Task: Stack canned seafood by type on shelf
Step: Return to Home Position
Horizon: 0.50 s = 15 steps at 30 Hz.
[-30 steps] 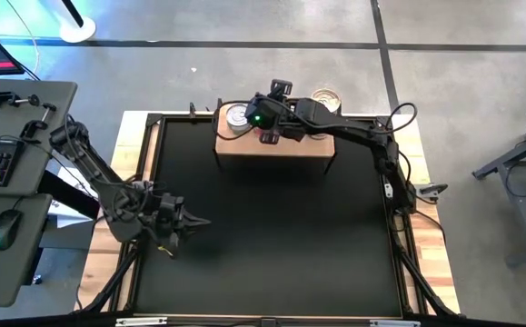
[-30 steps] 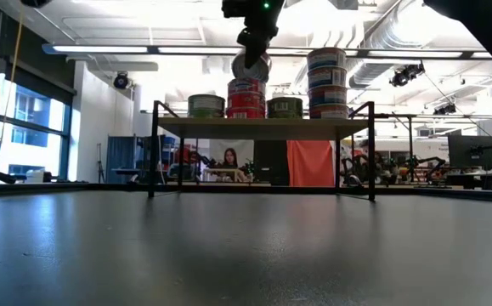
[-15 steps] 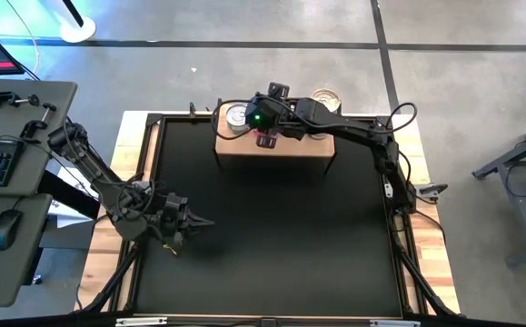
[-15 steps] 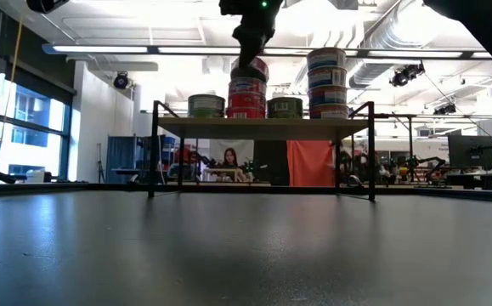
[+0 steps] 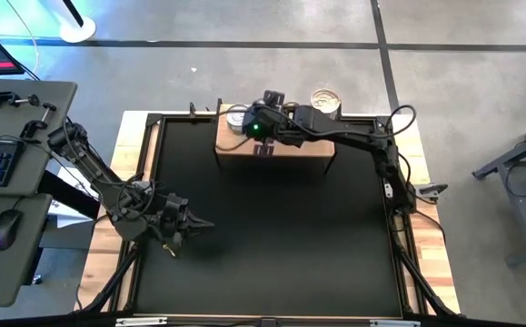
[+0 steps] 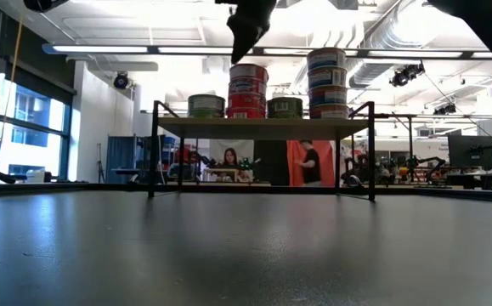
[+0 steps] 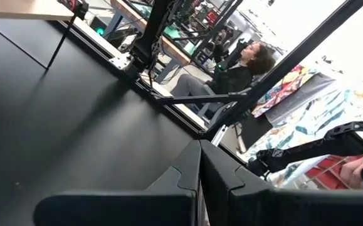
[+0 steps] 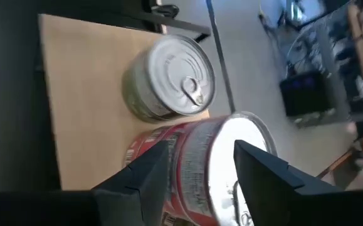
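The stack of red-labelled round tins (image 6: 248, 87) stands on the light wooden shelf (image 6: 262, 128), directly below the right gripper (image 8: 197, 169), whose fingers are apart and empty just above the top lid. Left gripper (image 5: 199, 222), fingers together, waits well apart over the worktop (image 5: 272, 236).

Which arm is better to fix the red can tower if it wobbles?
Right. The right arm hangs just above the red stack on the shelf, jaws open; the left arm sits far off over the mat.

no readable text, can labels illegible
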Available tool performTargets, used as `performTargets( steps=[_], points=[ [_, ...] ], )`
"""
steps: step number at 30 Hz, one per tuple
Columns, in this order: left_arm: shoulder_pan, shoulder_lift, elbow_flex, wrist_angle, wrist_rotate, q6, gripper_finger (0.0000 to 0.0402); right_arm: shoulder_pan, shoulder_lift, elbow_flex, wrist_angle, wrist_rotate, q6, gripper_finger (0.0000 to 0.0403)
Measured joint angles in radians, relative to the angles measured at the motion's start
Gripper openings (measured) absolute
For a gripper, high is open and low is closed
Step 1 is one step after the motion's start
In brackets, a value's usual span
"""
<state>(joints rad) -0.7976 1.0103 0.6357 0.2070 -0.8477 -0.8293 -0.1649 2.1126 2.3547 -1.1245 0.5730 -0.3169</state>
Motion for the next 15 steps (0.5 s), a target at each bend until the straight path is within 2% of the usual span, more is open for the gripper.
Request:
performTargets(
  steps=[4, 7, 12, 15],
  points=[
    [0.025, 0.0, 0.0, 0.001, -0.004, -0.005, 0.0, 0.042, -0.021, 0.0, 0.01, 0.076, -0.056, 0.0171],
    [0.064, 0.0, -0.001, 0.026, 0.018, 0.043, 0.0, 0.067, -0.052, 0.001, -0.004, 0.082, -0.007, 0.0171],
    [0.187, -0.001, -0.001, 0.169, 0.269, 0.248, 0.0, 0.096, -0.109, 0.001, -0.064, 0.048, 0.17, 0.0172],
    [0.271, -0.001, 0.001, 0.198, 0.359, 0.306, 0.0, 0.115, -0.157, 0.002, -0.115, 0.001, 0.299, 0.0172]
  ],
)
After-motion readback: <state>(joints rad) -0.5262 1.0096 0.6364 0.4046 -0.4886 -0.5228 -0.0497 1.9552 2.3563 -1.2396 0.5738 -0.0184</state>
